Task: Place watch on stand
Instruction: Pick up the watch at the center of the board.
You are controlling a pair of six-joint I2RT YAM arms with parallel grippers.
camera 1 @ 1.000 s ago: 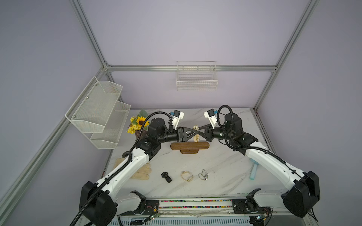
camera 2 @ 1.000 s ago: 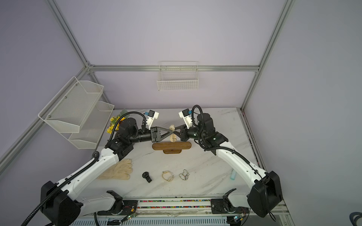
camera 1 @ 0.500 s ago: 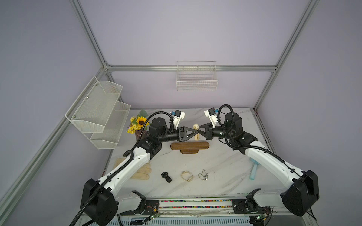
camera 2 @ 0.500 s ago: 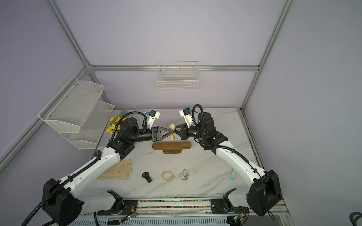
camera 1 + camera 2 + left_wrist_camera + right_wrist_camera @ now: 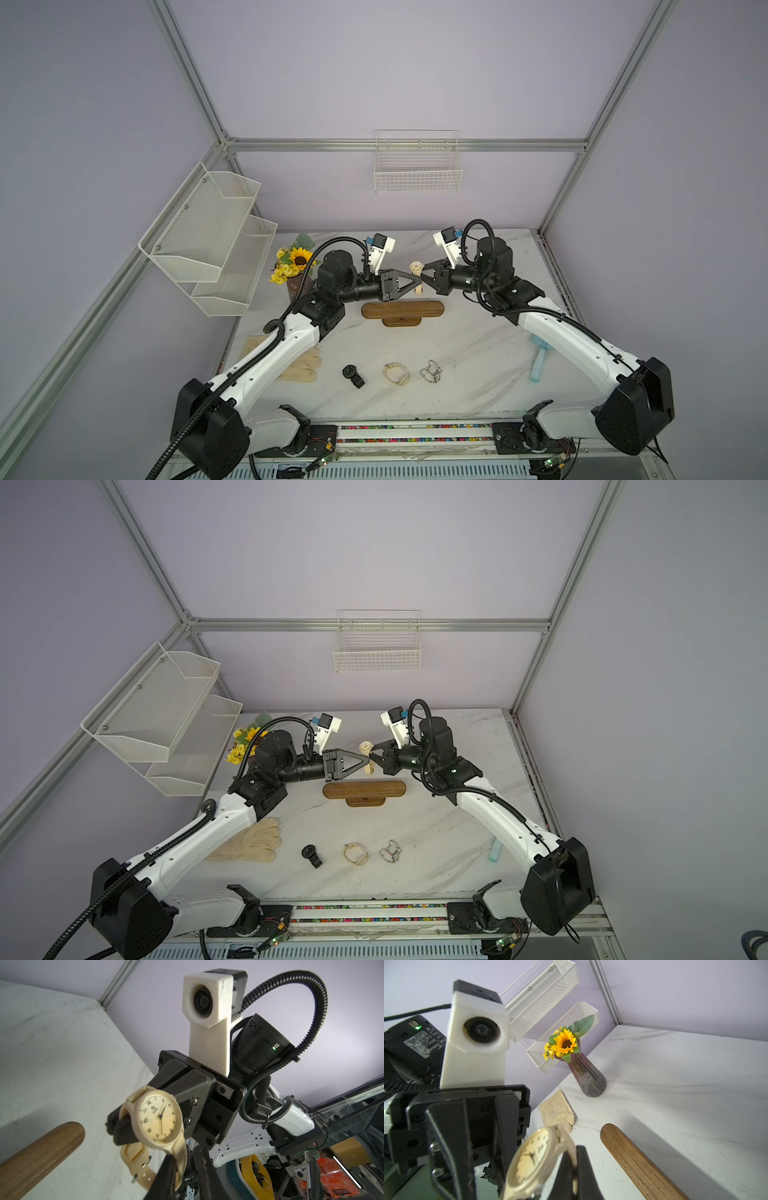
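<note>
Left fingers (image 5: 164, 1178) closer about the watch (image 5: 160, 1120) strap, clear above the stand (image 5: 402, 309).

top views: high, looking down, whole table (image 5: 478, 332) | wrists: close, facing each other, share watch (image 5: 160, 1120)

The watch (image 5: 416, 267) hangs above the table (image 5: 478, 332), between the tips of the right gripper (image 5: 425, 272) and the left gripper (image 5: 419, 286). The stand (image 5: 402, 309) lies just below them, a little nearer the robot's base. Out past the left gripper's wrist stands a vase of flowers (image 5: 297, 259). Nearer the base still, from the left gripper's side rightward, lie a glove (image 5: 301, 368), a second watch (image 5: 352, 374), a bracelet (image 5: 395, 373) and a chain (image 5: 431, 371).
</note>
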